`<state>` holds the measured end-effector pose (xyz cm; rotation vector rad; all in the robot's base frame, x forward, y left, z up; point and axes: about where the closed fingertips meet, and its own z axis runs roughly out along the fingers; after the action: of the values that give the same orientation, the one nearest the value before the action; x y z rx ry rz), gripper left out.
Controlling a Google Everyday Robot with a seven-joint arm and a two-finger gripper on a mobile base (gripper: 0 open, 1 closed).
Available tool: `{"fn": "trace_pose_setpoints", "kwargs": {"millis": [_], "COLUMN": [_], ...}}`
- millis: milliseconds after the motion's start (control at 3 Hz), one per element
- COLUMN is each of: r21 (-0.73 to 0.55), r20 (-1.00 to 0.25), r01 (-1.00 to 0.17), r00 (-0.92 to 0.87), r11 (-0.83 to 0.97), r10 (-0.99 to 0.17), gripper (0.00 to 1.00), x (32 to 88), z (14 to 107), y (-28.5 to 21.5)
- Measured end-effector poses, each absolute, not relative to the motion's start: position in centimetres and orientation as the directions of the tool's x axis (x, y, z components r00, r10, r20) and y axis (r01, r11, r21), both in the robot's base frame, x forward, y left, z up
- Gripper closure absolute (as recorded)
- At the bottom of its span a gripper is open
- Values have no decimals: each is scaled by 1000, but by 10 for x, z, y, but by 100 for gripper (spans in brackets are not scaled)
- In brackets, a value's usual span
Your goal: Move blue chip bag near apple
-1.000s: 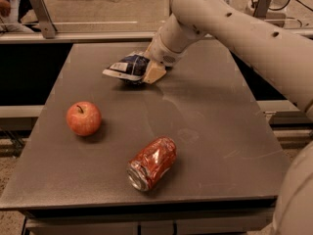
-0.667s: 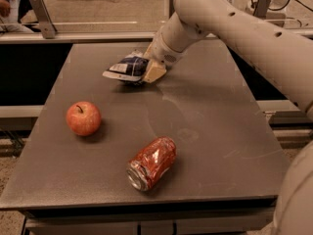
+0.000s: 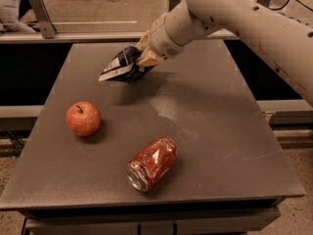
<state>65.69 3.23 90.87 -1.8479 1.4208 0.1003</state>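
Note:
The blue chip bag [image 3: 120, 65] is a crumpled navy foil bag with white markings, held above the far part of the grey table [image 3: 220, 131]. My gripper [image 3: 143, 57] is shut on the bag's right end, and the bag's shadow falls on the table below it. The red apple [image 3: 83, 118] stands on the table's left side, nearer the front than the bag and clearly apart from it.
A crushed red can [image 3: 151, 163] lies on its side near the table's front, right of the apple. A metal rail [image 3: 73, 35] runs behind the table. My white arm [image 3: 254, 18] reaches in from the upper right.
The gripper has lifted the chip bag off the table and carried it slightly up and away from the surface. The apple and can have not moved.

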Motion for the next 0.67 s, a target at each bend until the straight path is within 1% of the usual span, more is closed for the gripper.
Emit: {"fn": "trace_pose_setpoints", "kwargs": {"millis": [333, 667], "r21": [-591, -622], "r20": [-490, -469], "r01": [-798, -759], "r00": [469, 560], "r11": [-115, -195], "r10": [-735, -683], "gripper": [100, 100], "x": [646, 636], "z": [926, 927], "y": [42, 55]}}
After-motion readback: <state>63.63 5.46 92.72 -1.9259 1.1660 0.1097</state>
